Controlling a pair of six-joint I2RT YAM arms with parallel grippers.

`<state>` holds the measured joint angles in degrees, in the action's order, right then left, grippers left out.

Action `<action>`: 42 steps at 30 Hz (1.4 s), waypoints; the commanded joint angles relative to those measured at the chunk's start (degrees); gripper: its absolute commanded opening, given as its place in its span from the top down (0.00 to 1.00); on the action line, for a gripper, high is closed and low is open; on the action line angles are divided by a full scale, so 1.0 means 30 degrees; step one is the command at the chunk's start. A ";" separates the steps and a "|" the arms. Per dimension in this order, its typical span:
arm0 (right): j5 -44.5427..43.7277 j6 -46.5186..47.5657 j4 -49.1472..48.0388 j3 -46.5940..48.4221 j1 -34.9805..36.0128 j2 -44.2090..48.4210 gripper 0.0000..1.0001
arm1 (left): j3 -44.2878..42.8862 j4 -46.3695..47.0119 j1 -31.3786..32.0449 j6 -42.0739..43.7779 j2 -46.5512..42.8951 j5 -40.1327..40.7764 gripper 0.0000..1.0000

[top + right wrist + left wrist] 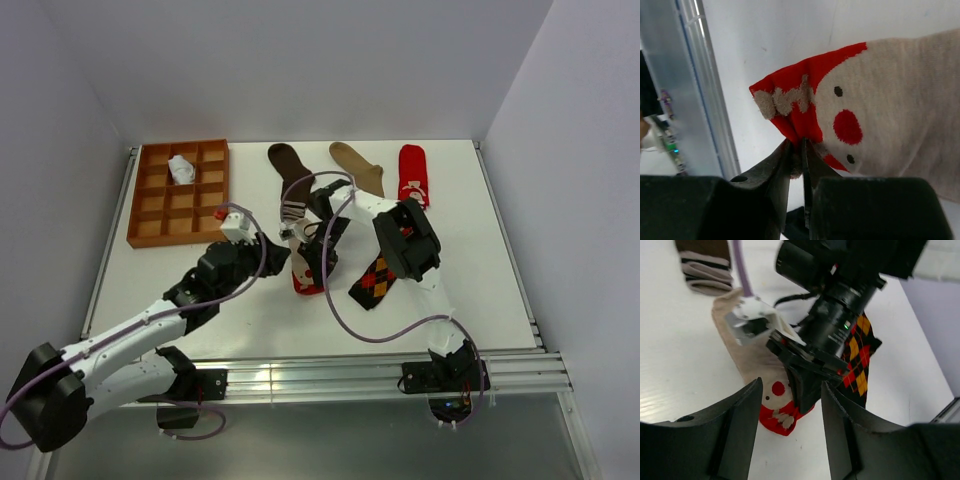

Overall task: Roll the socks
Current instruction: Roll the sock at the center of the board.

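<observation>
White table [480, 290] carries everything, with grey walls around it. The right gripper [799, 146] has its jaws closed tight on the red cuff of the beige sock [890, 100], and the cuff fabric bunches up just above the tips. I think this pinch is the start of the roll, so that the cuff can be turned over toward the toe. The left gripper [791, 386] has its jaws half open with nothing held, facing the same cuff from the other side, probably to press the sock down or to take the fold. Just beside the right jaws the argyle sock [372, 282] lies flat. Farther beyond are the brown sock [288, 172], the tan sock [358, 165] and the red sock [412, 172], all unrolled. Far left of both jaws, the tray [150, 238] holds one white bundle [181, 169], seemingly a finished sock.
</observation>
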<state>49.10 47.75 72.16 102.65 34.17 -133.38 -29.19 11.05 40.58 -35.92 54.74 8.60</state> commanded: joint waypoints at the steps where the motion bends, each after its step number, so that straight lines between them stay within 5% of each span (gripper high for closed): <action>1: 0.1298 -0.0505 0.2986 0.0879 0.0211 -0.0273 0.80 | 0.0412 0.3574 0.1293 0.1074 0.1345 -0.0872 0.44; 13: 0.1797 -0.2235 0.3485 0.2258 -0.0405 -0.2180 0.78 | 0.1995 0.8503 0.2763 0.1778 0.6595 -0.2253 0.38; 42: 0.2558 -0.2790 0.3486 0.2345 -0.1430 -0.2092 0.77 | 0.2053 1.1783 0.1152 0.1926 1.1694 -0.6090 0.40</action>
<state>55.20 40.01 76.29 108.07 30.63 -140.16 -22.74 41.19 44.10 -29.61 89.27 -7.01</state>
